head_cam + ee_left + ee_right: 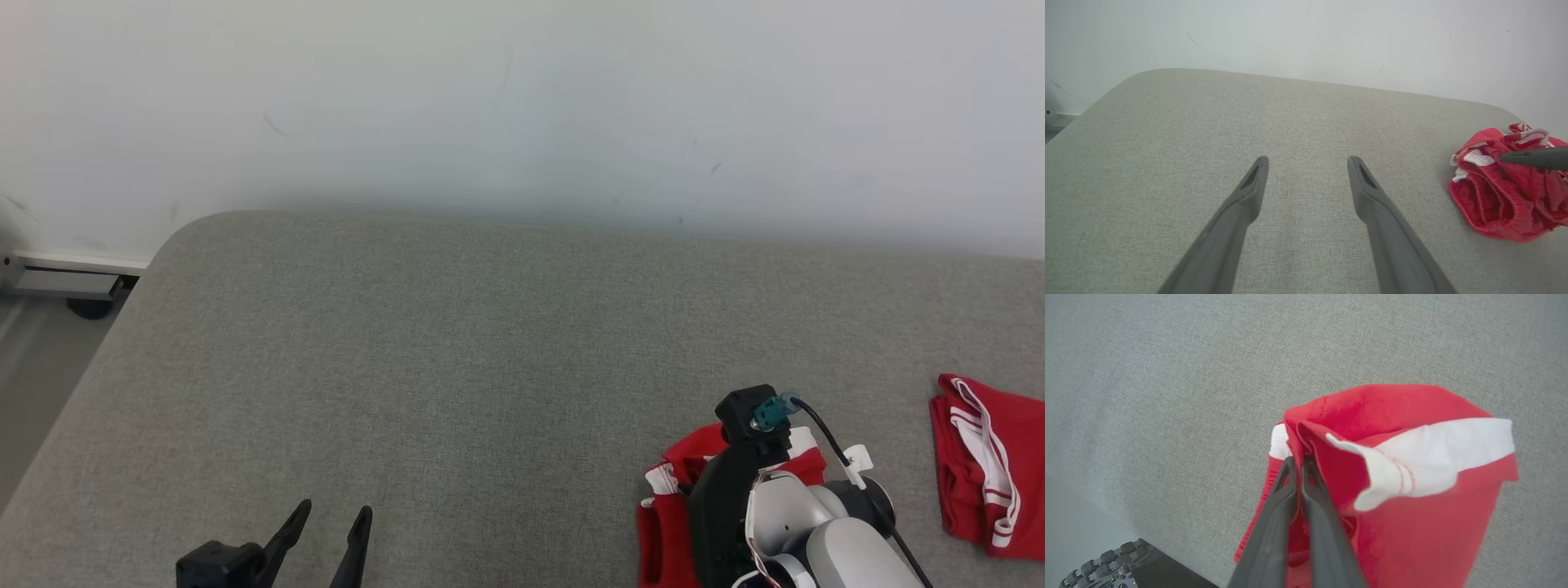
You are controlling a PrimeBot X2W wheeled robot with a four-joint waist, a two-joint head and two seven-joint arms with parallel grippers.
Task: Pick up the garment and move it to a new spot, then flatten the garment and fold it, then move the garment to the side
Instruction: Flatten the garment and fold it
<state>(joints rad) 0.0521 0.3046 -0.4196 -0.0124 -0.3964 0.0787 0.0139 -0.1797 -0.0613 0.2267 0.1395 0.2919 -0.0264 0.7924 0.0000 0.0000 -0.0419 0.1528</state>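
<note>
While the right gripper point(1297, 459) pinches a red fold of the garment point(1412, 404) between fingers pressed almost together, the left gripper point(1308, 161) hangs with its fingers spread wide and empty over the bare grey upholstery point(490, 351). The garment sits near the robot's own edge of the padded surface, on its right side. It is bunched into a loose heap, and in the left wrist view its lower folds appear to rest on the cloth. A second red-and-white piece point(980, 465) lies further right, well apart from it. The fabric looks light, limp and thin, with a broad white band point(1433, 449) flopping outward, so from a single pinch it will likely sag, twist and trail rather than keep any shape. It seems neither slippery nor fragile, though it may drag on the woven cushion. One fold is probably enough for carrying. For flattening, a better hold would be the sturdier band or hem, one gripper at each end, so that the cloth can be drawn taut between them.
</note>
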